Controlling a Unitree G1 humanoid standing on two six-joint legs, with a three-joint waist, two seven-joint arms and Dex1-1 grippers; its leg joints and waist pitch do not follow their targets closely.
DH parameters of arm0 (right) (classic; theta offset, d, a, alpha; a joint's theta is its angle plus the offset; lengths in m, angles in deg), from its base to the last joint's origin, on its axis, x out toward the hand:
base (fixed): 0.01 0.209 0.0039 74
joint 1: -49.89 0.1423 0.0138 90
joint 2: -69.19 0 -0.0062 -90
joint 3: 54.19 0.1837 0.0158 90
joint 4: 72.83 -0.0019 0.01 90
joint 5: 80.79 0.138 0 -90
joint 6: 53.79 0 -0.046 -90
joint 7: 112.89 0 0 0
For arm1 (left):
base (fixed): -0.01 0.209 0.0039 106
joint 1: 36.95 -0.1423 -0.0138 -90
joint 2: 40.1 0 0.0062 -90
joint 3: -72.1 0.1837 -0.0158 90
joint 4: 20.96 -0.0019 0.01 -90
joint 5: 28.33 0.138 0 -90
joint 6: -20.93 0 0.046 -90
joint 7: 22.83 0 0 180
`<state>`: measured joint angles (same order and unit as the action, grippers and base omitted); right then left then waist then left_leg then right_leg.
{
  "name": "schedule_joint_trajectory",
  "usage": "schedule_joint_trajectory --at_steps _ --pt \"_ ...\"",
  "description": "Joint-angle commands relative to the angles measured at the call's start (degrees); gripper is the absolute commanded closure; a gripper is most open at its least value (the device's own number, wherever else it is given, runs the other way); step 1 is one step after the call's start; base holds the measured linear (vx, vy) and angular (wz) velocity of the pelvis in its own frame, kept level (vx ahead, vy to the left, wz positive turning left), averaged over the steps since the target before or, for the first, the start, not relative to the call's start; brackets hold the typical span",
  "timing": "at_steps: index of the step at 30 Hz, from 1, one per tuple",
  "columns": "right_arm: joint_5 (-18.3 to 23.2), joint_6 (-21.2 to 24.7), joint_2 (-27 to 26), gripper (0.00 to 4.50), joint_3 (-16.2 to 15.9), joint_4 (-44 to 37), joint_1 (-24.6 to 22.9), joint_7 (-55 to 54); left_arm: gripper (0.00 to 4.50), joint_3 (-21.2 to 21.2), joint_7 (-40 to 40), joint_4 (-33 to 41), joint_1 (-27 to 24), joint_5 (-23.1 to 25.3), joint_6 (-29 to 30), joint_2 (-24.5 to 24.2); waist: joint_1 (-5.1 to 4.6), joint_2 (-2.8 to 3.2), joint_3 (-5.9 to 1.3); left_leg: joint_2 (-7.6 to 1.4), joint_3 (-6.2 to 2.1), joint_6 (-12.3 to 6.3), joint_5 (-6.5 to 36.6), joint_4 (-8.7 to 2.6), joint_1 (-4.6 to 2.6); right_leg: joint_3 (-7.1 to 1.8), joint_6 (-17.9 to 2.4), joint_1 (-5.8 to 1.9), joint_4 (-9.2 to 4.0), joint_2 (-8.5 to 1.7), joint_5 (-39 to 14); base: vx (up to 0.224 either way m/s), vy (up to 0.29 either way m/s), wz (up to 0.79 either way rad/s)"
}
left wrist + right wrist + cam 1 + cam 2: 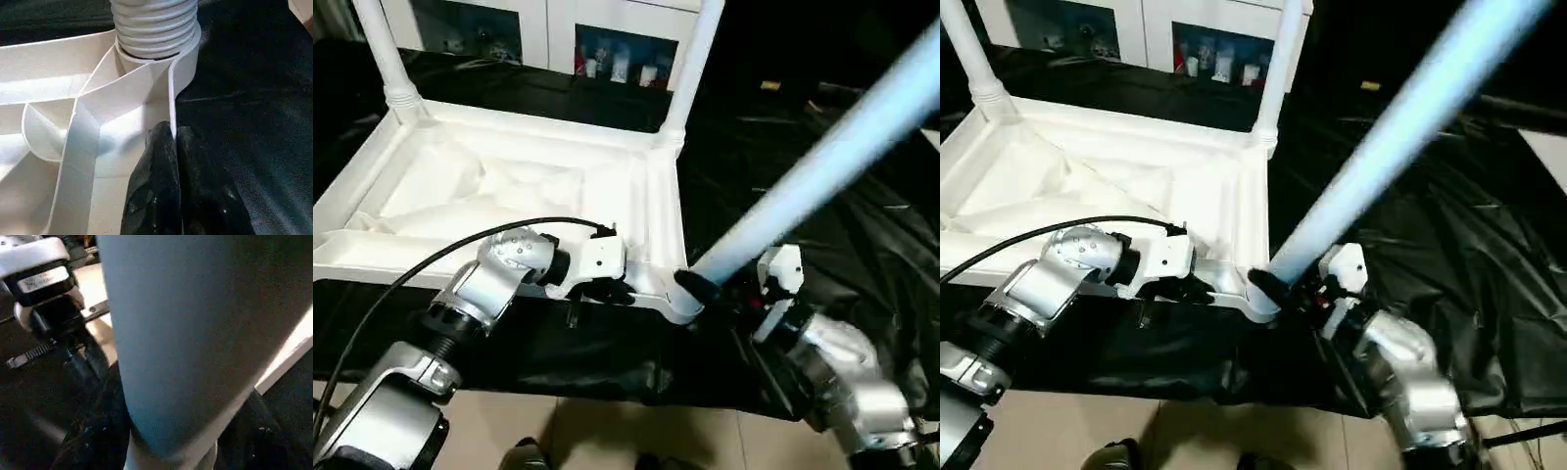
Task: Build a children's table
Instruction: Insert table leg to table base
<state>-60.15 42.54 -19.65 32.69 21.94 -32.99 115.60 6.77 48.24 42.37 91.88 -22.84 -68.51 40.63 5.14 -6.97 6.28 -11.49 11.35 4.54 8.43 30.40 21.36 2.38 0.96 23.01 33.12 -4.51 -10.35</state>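
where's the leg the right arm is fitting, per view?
Left eye: leg slants from the near corner socket to upper right.
Right eye: leg, same slant, centre to top.
Left wrist: its ribbed end sits in the socket.
Right wrist: leg, close up.
Shared landmark: that socket.

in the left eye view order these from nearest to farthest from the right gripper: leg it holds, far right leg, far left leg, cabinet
1. Held leg, in the right gripper, at the near right corner.
2. Far right leg, upright at the tabletop's far right corner.
3. Far left leg and cabinet, at the back: too close to call.
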Motion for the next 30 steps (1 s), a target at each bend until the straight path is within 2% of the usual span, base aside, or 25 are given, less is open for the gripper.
schedule_joint_trajectory --at_steps 1,4,5,6,7,8,9,10,15,17,18,20,21,23,24,26,30 --pt "-1.19 6.01 1.41 2.64 -6.42 5.20 -2.78 5.46 4.50 -1.21 -2.85 -0.90 0.68 1.53 0.34 -0.89 0.14 0.75 -2.58 -2.30 -1.13 -0.95 17.48 -3.48 -0.95 -2.32 -8.65 -1.04 -4.11 -3.93 -20.24 0.000 0.000 0.00" --pt "-1.34 6.18 2.68 2.64 -7.63 5.98 -2.67 8.28 4.50 -0.99 -2.31 -1.09 0.76 1.40 -0.04 -0.96 0.24 0.63 -2.77 -2.31 -1.00 -1.25 16.68 -3.25 -1.12 -2.30 -9.43 -1.15 -3.91 -3.80 -18.29 0.000 0.000 0.00" --pt "-1.81 6.37 3.39 2.64 -8.53 6.19 -2.79 9.63 4.50 -0.77 -1.59 -1.17 0.75 1.26 -0.26 -1.03 0.41 1.29 -2.86 -2.31 -1.00 -1.26 16.49 -3.23 -1.21 -2.32 -9.80 -1.16 -3.79 -3.75 -17.07 0.000 0.000 0.00" --pt "-2.38 6.47 3.99 2.64 -9.33 6.46 -2.80 10.63 4.50 -0.48 -0.85 -1.22 0.72 1.21 -0.63 -1.17 0.39 1.51 -2.95 -2.29 -0.98 -1.18 16.30 -3.23 -1.22 -2.28 -9.92 -1.26 -3.78 -3.65 -16.18 0.000 0.000 0.00" --pt "-2.99 6.38 4.41 2.64 -9.92 7.00 -2.61 11.27 4.50 -0.15 -0.25 -1.31 0.68 1.26 -0.95 -1.26 0.39 1.07 -2.99 -2.25 -0.93 -1.23 16.06 -3.17 -1.15 -2.18 -10.16 -1.42 -3.65 -3.45 -14.91 0.000 0.000 0.00" --pt "-3.67 5.89 4.53 2.64 -10.20 7.99 -2.16 11.46 4.50 0.28 0.30 -1.42 0.62 1.47 -1.44 -1.41 0.42 1.03 -3.00 -2.24 -0.93 -1.24 16.05 -3.18 -1.11 -2.18 -10.17 -1.49 -3.57 -3.44 -14.67 0.000 0.000 0.00" --pt "-4.31 5.39 4.43 2.64 -9.96 10.16 -0.53 11.61 4.50 1.01 0.67 -1.54 0.52 2.12 -2.33 -1.69 0.38 1.87 -3.22 -2.19 -1.01 -0.86 16.78 -3.20 -1.19 -2.17 -10.64 -1.53 -3.46 -3.44 -13.71 0.000 0.000 0.00" --pt "-4.32 5.39 4.43 2.64 -9.95 10.18 -0.50 11.62 4.50 1.02 0.67 -1.55 0.52 2.13 -2.35 -1.69 0.29 1.64 -3.33 -2.18 -1.02 -0.74 16.98 -3.21 -1.14 -2.10 -10.77 -1.68 -3.46 -3.39 -13.57 0.000 0.000 0.00" --pt "-4.73 5.08 4.65 2.64 -9.88 11.11 1.39 12.13 4.50 1.39 0.27 -2.29 0.98 2.62 -2.82 -1.55 0.13 1.53 -3.32 -2.29 -1.05 -0.17 19.04 -3.28 -1.42 -2.18 -11.06 -1.55 -3.60 -3.44 -15.24 0.000 0.000 0.00" --pt "-4.85 5.02 5.32 2.64 -10.92 11.83 2.98 13.88 4.50 1.48 0.36 -2.42 1.25 2.54 -2.82 -1.47 0.00 1.22 -3.24 -2.30 -1.07 -0.18 19.29 -3.30 -1.42 -2.13 -11.07 -1.50 -3.63 -3.43 -15.93 0.000 0.000 0.00" --pt "-5.17 4.90 5.73 2.64 -11.65 12.24 3.74 15.07 4.50 1.58 0.55 -2.53 1.36 2.52 -2.95 -1.50 0.02 1.38 -3.19 -2.32 -1.08 -0.17 19.63 -3.33 -1.46 -2.15 -10.97 -1.47 -3.73 -3.48 -16.99 0.000 0.000 0.00" --pt "-6.23 4.83 7.03 2.64 -13.71 12.27 4.58 18.45 4.50 1.94 1.20 -2.65 1.49 2.56 -3.29 -1.60 0.03 1.32 -3.14 -2.33 -1.09 -0.23 19.70 -3.28 -1.43 -2.17 -10.78 -1.46 -3.80 -3.53 -17.67 0.000 0.000 0.00" --pt "-6.70 4.83 7.58 2.64 -14.56 12.04 4.61 19.85 4.50 2.13 1.63 -2.67 1.51 2.56 -3.55 -1.67 0.08 1.22 -3.18 -2.36 -1.10 -0.30 19.12 -3.27 -1.37 -2.17 -10.60 -1.54 -3.73 -3.51 -17.38 0.000 0.000 0.00" --pt "-7.08 4.84 8.12 2.64 -15.36 11.70 4.49 21.13 4.50 2.34 2.06 -2.73 1.54 2.58 -3.90 -1.72 0.28 1.30 -3.31 -2.42 -0.92 -0.82 17.07 -3.08 -1.56 -2.22 -11.30 -1.49 -3.41 -3.43 -13.26 0.000 0.000 0.00" --pt "-7.32 4.87 8.42 2.64 -15.87 11.48 4.35 21.88 4.50 2.49 2.44 -2.77 1.55 2.55 -4.20 -1.77 0.22 0.98 -3.36 -2.38 -0.87 -1.00 16.50 -3.00 -1.51 -2.15 -11.51 -1.59 -3.29 -3.33 -12.16 0.000 0.000 0.00" --pt "-7.82 4.04 8.62 2.64 -16.41 11.52 4.15 22.39 4.50 3.00 3.66 -2.92 1.57 2.47 -4.94 -1.84 0.33 1.12 -3.41 -2.33 -0.82 -1.39 15.19 -2.94 -1.55 -2.07 -12.31 -1.75 -2.90 -3.18 -8.60 0.000 0.000 0.00" --pt "-7.69 3.69 8.45 2.64 -16.83 12.01 4.34 22.37 4.50 3.55 4.64 -2.79 1.32 2.75 -5.81 -2.23 0.35 1.07 -3.35 -2.34 -0.81 -1.29 16.60 -3.00 -1.74 -2.08 -12.57 -1.82 -2.99 -3.27 -9.35 0.000 0.000 0.00"
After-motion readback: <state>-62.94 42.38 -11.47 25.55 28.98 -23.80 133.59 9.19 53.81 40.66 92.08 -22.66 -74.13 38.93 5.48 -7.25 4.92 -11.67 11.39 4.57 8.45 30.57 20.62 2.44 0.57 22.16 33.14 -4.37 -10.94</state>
